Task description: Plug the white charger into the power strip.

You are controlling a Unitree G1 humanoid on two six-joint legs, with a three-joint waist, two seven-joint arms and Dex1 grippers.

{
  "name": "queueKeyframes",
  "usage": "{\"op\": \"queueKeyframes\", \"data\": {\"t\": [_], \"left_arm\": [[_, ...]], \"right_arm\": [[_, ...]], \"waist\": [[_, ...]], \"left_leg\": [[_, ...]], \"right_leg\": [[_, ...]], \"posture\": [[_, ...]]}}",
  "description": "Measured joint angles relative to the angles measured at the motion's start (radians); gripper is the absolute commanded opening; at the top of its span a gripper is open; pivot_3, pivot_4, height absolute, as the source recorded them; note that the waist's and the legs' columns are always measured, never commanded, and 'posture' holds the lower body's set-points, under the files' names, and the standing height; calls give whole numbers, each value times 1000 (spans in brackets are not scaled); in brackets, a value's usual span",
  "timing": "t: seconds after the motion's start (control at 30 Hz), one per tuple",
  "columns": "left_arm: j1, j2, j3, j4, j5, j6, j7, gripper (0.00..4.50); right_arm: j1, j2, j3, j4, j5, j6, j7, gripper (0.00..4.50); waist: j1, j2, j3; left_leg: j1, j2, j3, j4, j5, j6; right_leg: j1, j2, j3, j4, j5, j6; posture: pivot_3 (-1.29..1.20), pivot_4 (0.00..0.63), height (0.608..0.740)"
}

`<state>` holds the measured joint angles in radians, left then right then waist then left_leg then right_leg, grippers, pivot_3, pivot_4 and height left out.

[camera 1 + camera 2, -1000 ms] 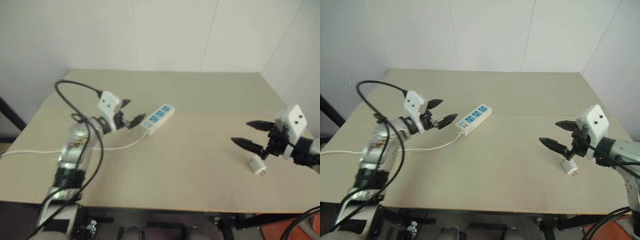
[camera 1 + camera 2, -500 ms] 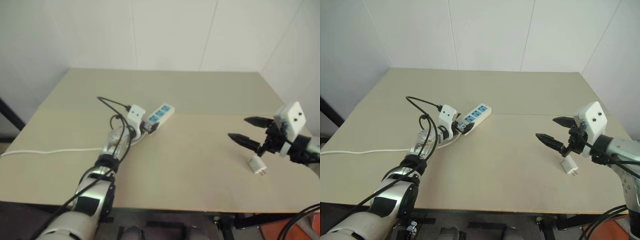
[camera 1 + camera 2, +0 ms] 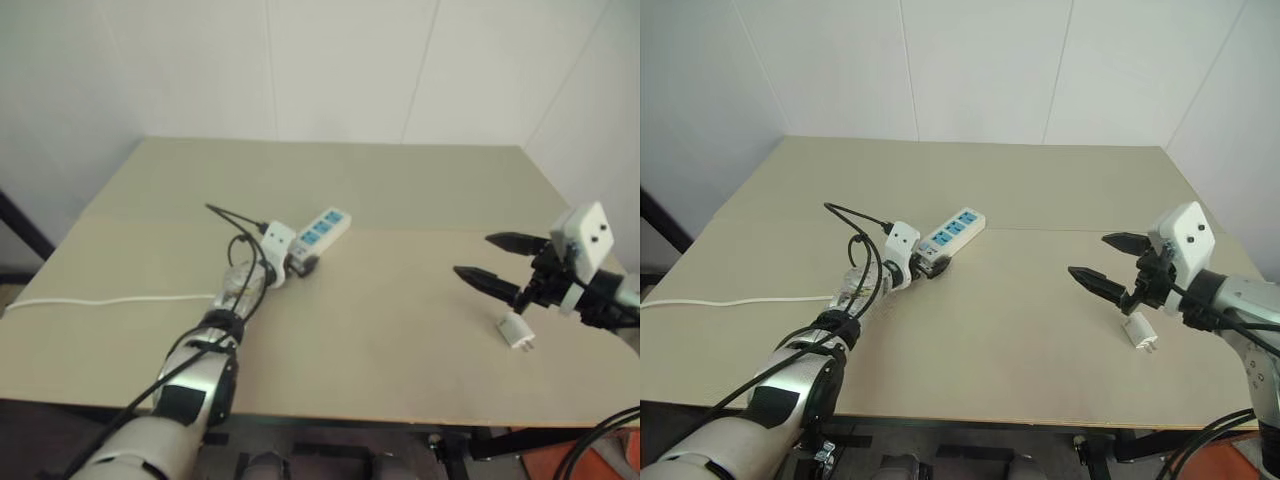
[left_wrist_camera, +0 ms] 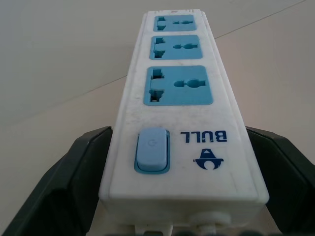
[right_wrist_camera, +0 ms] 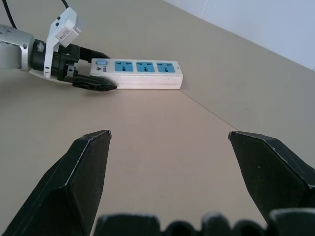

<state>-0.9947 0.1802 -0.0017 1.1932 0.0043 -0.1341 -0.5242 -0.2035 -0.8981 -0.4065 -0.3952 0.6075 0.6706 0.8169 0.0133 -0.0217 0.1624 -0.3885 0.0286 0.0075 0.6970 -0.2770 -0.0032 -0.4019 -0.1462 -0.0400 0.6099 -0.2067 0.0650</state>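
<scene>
The left hand (image 4: 182,196) sits at the switch end of the power strip (image 4: 179,105), its two black fingers (image 4: 59,191) spread on either side of the white body with no gap visible on either flank, but it brackets the strip without yet clamping it; the strip lies near the middle of the table (image 3: 380,180), a little toward its left edge, pointing diagonally at the far right corner, with its thin white cord (image 3: 100,300) trailing off toward the left edge; the step in hand looks like bracing the strip, and to do it well the fingers should close squarely on the long sides below the blue socket faces, leaving all three sockets and the switch uncovered, and press the bar flat so it cannot skate when a plug is pushed in; the right hand (image 3: 500,265) hovers spread wide and empty near the right edge; the white charger (image 3: 515,331) lies on the table just beneath and beside it, prongs seemingly pointing toward the front edge, well apart from the strip; that pick-up should probably wait until the strip is held firm.
</scene>
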Motion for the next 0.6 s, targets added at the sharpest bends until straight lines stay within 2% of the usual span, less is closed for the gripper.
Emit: {"op": "queueKeyframes", "data": {"t": [0.1,0.33,0.43,0.6], "left_arm": [[-10,0,1,2,2,31,-22,3310],[-13,-1,8,-3,0,46,-75,3315],[10,5,-7,-34,1,20,-186,3315],[96,7,-60,-170,-14,-17,-490,3315]], "right_arm": [[-1,-9,0,-5,5,10,0,4500],[-8,-18,-4,-10,25,18,-12,4500],[-8,-22,-4,-10,32,18,-14,4500],[-10,-41,-5,-9,35,18,-13,4500]], "waist": [[0,0,0],[0,0,0],[1,0,0],[3,0,0]], "left_leg": [[0,0,0,0,0,0],[0,0,0,0,0,0],[0,0,0,0,0,0],[-2,0,0,0,0,0]], "right_leg": [[0,0,0,0,0,0],[0,0,0,0,0,0],[0,0,0,0,0,0],[-1,0,0,0,0,0]], "posture": [[0,150,740],[0,150,740],[0,150,740],[0,150,740]]}}
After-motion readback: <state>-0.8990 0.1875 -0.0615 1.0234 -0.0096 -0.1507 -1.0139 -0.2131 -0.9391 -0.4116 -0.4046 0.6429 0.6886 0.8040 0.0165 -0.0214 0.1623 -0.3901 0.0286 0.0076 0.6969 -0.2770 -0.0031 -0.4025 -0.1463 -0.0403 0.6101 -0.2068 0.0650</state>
